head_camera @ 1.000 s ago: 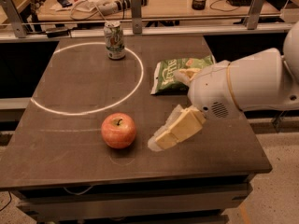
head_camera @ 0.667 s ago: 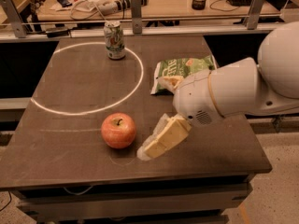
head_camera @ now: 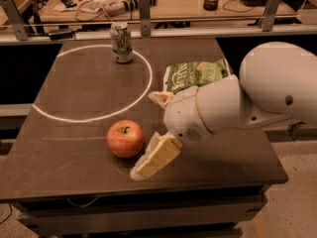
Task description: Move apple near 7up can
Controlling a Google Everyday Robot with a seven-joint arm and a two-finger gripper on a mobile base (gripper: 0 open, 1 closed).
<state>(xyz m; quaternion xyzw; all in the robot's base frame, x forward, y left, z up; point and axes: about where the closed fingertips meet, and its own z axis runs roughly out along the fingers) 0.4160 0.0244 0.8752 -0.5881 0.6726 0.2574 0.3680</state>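
Observation:
The red-orange apple (head_camera: pixel 125 139) sits on the dark table (head_camera: pixel 74 98), near the front edge, just outside a white chalk circle. The 7up can (head_camera: pixel 121 42) stands upright at the far edge of that circle, well away from the apple. My gripper (head_camera: pixel 147 133) is immediately right of the apple and open. One pale finger (head_camera: pixel 154 156) slants down to the tabletop by the apple's lower right side. The other finger (head_camera: pixel 160 98) is farther back. Nothing is held.
A green chip bag (head_camera: pixel 197 74) lies on the table behind my arm, at the right. My bulky white arm (head_camera: pixel 257 98) covers the table's right side. A metal rail and a cluttered desk (head_camera: pixel 163 4) run behind the table.
My arm has moved left and forward toward the apple; the lower finger now sits right beside it. The apple and can have not moved.

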